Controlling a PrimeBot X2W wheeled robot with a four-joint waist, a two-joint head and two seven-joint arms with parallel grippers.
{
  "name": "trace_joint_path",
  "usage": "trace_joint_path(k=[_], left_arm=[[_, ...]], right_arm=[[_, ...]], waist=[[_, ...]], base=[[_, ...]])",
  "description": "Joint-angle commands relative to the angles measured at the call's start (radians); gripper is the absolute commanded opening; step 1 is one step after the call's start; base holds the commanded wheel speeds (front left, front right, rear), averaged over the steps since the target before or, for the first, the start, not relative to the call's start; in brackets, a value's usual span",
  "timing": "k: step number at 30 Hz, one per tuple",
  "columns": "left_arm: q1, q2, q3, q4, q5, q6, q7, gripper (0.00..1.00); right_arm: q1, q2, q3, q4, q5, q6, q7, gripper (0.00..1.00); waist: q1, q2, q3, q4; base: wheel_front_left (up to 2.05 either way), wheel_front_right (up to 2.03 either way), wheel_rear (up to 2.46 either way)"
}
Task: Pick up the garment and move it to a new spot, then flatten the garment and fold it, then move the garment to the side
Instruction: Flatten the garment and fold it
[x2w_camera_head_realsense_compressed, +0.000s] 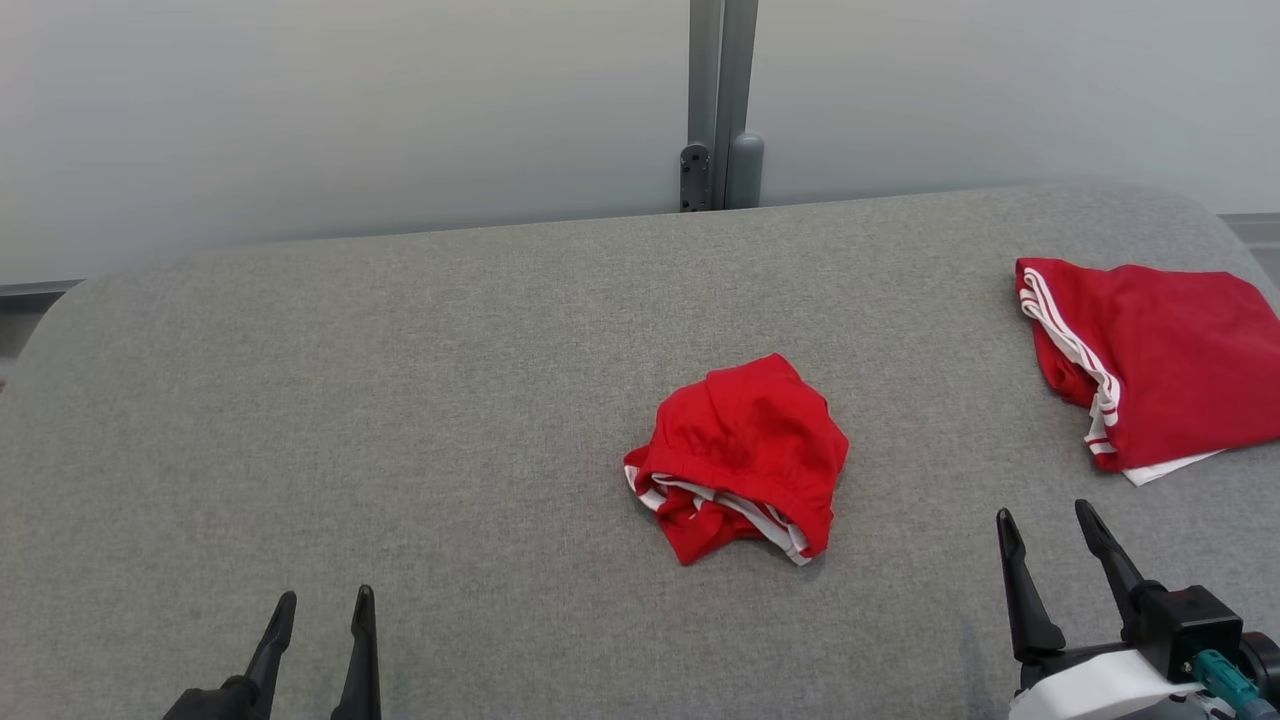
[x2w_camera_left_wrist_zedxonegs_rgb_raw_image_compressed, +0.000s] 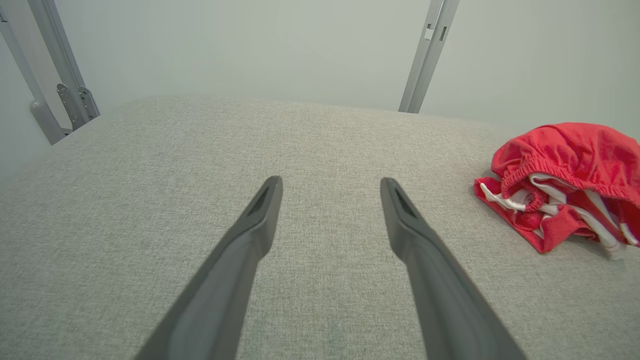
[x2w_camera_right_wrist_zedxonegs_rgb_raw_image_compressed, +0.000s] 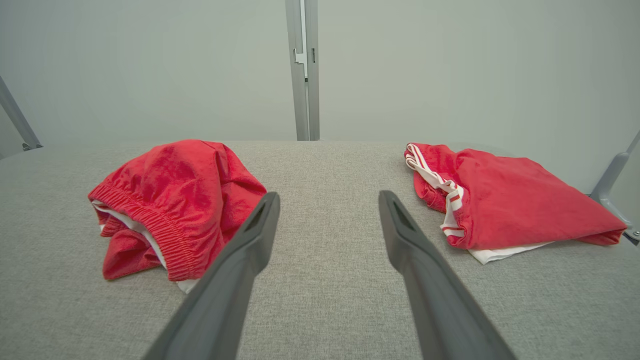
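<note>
Grey padded bench (x2w_camera_head_realsense_compressed: 400, 400) in front of a pale wall (x2w_camera_head_realsense_compressed: 300, 100), with a grey post (x2w_camera_head_realsense_compressed: 722, 100) at 12 o'clock in the head view. The red garment (x2w_camera_head_realsense_compressed: 745, 450) with white stripes sits crumpled pretty much dead center, apart from both grippers. A folded garment (x2w_camera_head_realsense_compressed: 1170, 360), also red, lies flat out at 3 o'clock. Left gripper (x2w_camera_head_realsense_compressed: 325, 597) is at 7 o'clock and right gripper (x2w_camera_head_realsense_compressed: 1045, 512) at 5 o'clock, both spread wide and holding nothing.

Left wrist view: left gripper (x2w_camera_left_wrist_zedxonegs_rgb_raw_image_compressed: 330, 181) has its fingers wide apart over bare bench. The garment (x2w_camera_left_wrist_zedxonegs_rgb_raw_image_compressed: 565, 170) is off at 3 o'clock, well apart from them, with its elastic waistband facing the camera.

Right wrist view: right gripper (x2w_camera_right_wrist_zedxonegs_rgb_raw_image_compressed: 327, 196) is spread wide and empty too. The garment (x2w_camera_right_wrist_zedxonegs_rgb_raw_image_compressed: 175, 195) is at 9 o'clock and the folded garment (x2w_camera_right_wrist_zedxonegs_rgb_raw_image_compressed: 510, 200) at 3 o'clock, with bare bench between them.
</note>
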Motion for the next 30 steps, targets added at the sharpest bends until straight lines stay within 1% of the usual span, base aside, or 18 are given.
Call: trace_joint_path(k=[1,4,7,10,14,16,20,24,26,30], left_arm=[[-0.007,0.008,0.002,-0.001,0.005,-0.002,0.000,1.00],[-0.012,0.011,0.002,-0.001,0.012,-0.002,0.000,1.00],[-0.039,0.002,-0.029,-0.030,0.031,-0.002,0.000,1.00],[-0.070,-0.005,-0.099,-0.059,0.042,-0.002,0.000,1.00],[-0.137,-0.009,-0.221,-0.064,0.041,-0.002,0.000,1.00],[-0.166,-0.011,-0.289,-0.041,0.038,-0.002,0.002,1.00],[-0.250,-0.026,-0.434,0.009,-0.003,-0.002,0.058,1.00],[-0.332,-0.041,-0.543,0.095,-0.031,0.000,0.106,1.00],[-0.370,-0.047,-0.583,0.149,-0.039,0.000,0.124,1.00],[-0.424,-0.055,-0.620,0.262,-0.052,0.005,0.136,1.00]], right_arm=[[-0.004,-0.005,0.003,0.002,0.007,-0.001,-0.002,1.00],[-0.009,-0.006,0.007,0.002,0.006,-0.001,-0.002,1.00],[-0.019,-0.009,0.009,-0.001,0.007,-0.001,-0.002,1.00],[-0.029,-0.013,0.017,-0.005,0.008,-0.001,-0.002,1.00],[-0.048,-0.012,0.029,-0.014,0.011,-0.001,-0.002,1.00],[-0.055,-0.011,0.036,-0.016,0.014,-0.001,-0.002,1.00],[-0.073,-0.007,0.042,-0.026,0.020,-0.001,-0.002,1.00],[-0.095,-0.002,0.050,-0.032,0.027,-0.001,-0.002,1.00],[-0.108,0.001,0.052,-0.033,0.033,-0.001,-0.003,1.00],[-0.128,0.006,0.048,-0.028,0.041,-0.001,-0.002,1.00]], waist=[[0.0000,0.0000,-0.001,-0.001],[0.0000,0.0000,0.001,-0.007],[0.0000,0.0000,0.004,-0.015],[0.0000,0.0000,0.010,-0.036],[0.0000,0.0000,0.017,-0.083],[0.0000,0.0000,0.023,-0.111],[0.0000,0.0000,0.055,-0.169],[0.0000,0.0000,0.110,-0.221],[0.0000,0.0000,0.138,-0.245],[0.0000,0.0000,0.178,-0.293]], base=[[0.00,0.00,0.00],[0.00,0.00,0.00],[0.00,0.00,0.00],[0.00,0.00,0.00],[0.00,0.00,0.00],[0.00,0.00,0.00],[0.00,0.00,0.00],[0.00,0.00,0.00],[0.00,0.00,0.00],[0.00,0.00,0.00]])
